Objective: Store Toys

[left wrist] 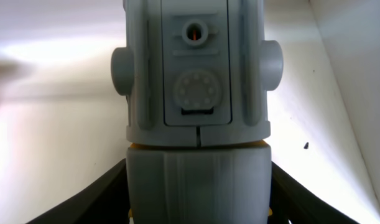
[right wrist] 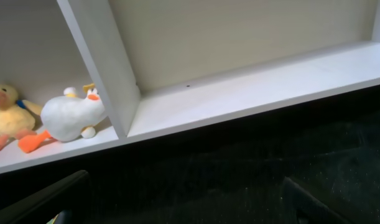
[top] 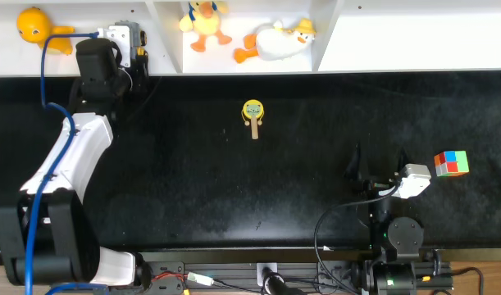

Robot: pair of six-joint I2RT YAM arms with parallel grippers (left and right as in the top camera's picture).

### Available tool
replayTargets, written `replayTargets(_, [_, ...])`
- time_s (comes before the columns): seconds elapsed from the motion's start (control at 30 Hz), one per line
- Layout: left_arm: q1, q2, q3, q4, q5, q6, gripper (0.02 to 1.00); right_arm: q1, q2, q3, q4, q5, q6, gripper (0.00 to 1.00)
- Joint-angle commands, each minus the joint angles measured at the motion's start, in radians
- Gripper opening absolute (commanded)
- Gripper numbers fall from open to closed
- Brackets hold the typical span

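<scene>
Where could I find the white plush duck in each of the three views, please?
Top view: white plush duck in the middle shelf compartment, right of the yellow duck.
Left wrist view: grey robot toy instead, close ahead.
Right wrist view: between yellow duck and white divider.
Shared landmark: that white divider.

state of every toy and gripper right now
left gripper, shut on grey robot toy
grey robot toy, held in left compartment
right gripper, open, empty
orange toy, shelved
yellow duck, shelved
white duck, shelved
stick toy, loose on table
colour cube, loose on table
</scene>
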Motion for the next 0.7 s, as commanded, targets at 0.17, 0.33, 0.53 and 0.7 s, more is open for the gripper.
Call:
replayTargets(0.17, [0.003,0.029,0.026,0.029,-0.004,0.023,0.183,0.006,-0.001,-0.014,0.005,-0.004,-0.001,0.993])
replayTargets(0.33, [0.003,0.043,0.026,0.038,-0.004,0.023,0.194,0.006,-0.001,-0.014,0.005,-0.004,-0.001,0.993])
replayTargets(0.53, [0.003,0.043,0.026,0.045,-0.005,0.023,0.676,0.006,-0.001,-0.014,0.005,-0.004,-0.001,0.996])
replayTargets(0.7, [0.003,0.005,0.026,0.025,-0.005,0.023,0.998,0.006,-0.001,-0.014,0.005,-0.004,-0.001,0.996])
